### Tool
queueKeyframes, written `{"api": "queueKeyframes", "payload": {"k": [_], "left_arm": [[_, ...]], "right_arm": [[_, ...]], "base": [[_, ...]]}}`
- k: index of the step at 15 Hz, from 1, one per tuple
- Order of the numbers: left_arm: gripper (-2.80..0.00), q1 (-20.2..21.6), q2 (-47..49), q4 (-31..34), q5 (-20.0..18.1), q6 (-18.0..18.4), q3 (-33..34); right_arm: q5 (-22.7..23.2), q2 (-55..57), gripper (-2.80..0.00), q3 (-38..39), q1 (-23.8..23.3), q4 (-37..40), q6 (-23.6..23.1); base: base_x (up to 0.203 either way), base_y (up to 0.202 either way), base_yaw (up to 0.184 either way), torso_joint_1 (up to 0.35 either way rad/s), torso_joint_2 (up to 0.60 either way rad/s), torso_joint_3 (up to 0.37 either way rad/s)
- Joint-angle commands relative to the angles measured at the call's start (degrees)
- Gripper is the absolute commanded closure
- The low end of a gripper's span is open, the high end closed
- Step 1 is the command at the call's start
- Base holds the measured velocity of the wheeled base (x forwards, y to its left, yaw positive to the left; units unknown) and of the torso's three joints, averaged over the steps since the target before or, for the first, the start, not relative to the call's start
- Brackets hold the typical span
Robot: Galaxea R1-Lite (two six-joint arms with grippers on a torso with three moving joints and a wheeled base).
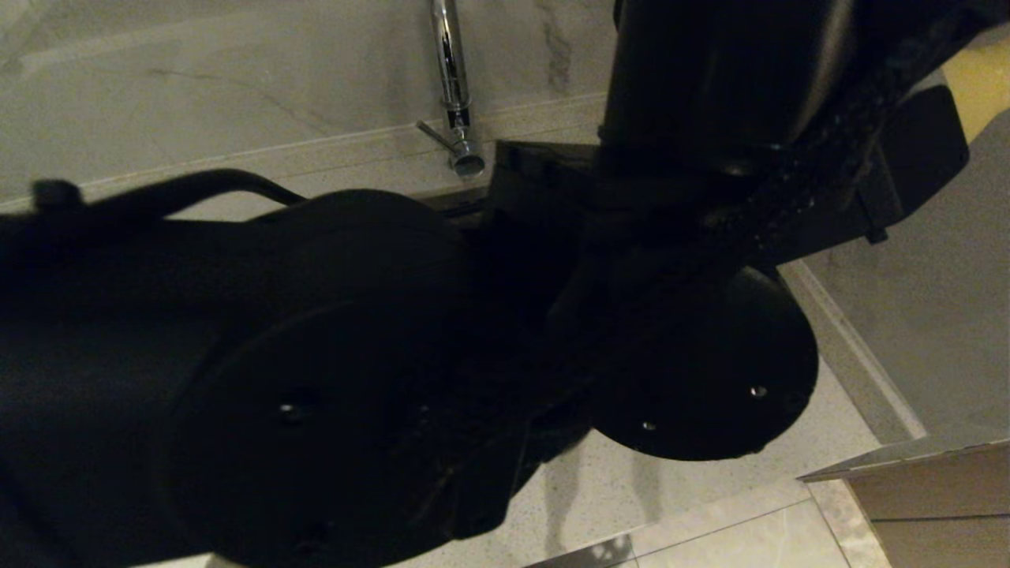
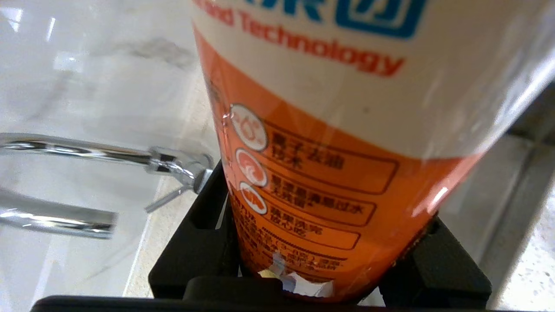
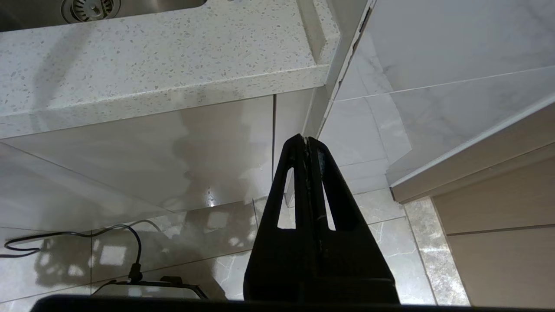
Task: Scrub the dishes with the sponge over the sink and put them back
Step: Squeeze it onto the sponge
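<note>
- Progress, judged from what shows: an early or side step. The left pincer (image 2: 303,277) is pinching an orange-and-white detergent bottle (image 2: 329,143), not the sponge, and no scrubbing is under way.
- None of the dishes and no sponge appear in any view, so whether anything is washed or put back I cannot tell.
- The sink (image 3: 91,8) shows only as a corner with its drain strainer; the chrome tap (image 1: 451,87) stands behind the left arm (image 1: 260,371).
- That arm fills the head view, raised close before the camera, bottle held near the tap.
- The right pincer (image 3: 308,182) hangs in front of the counter (image 3: 151,65) edge, above its height, fingers pressed together, holding nothing, parked.
</note>
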Motion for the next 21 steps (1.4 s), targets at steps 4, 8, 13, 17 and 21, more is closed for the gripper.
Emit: {"api": "queueKeyframes", "payload": {"k": [4,8,13,17,21], "left_arm": [[0.0,-0.01,5.79,-0.04,2.24,0.34,-1.1],[0.0,-0.01,9.39,0.29,2.69,0.42,-1.02],[0.0,-0.01,12.85,0.69,4.56,2.32,-1.28],[0.0,0.04,13.92,4.91,6.13,3.25,-1.37],[0.0,0.08,14.62,8.91,6.14,4.31,-1.03]], "right_arm": [[0.02,-0.04,0.0,0.05,0.02,-0.01,-0.02],[0.02,-0.04,0.0,0.04,0.02,-0.01,-0.02],[0.02,-0.04,0.0,0.05,0.02,-0.01,-0.02],[0.02,-0.04,0.0,0.05,0.02,-0.01,-0.02],[0.02,-0.04,0.0,-0.01,0.02,-0.01,-0.02]], "base": [[0.0,0.0,0.0,0.0,0.0,0.0],[0.0,0.0,0.0,0.0,0.0,0.0],[0.0,0.0,0.0,0.0,0.0,0.0],[0.0,0.0,0.0,0.0,0.0,0.0],[0.0,0.0,0.0,0.0,0.0,0.0]]}}
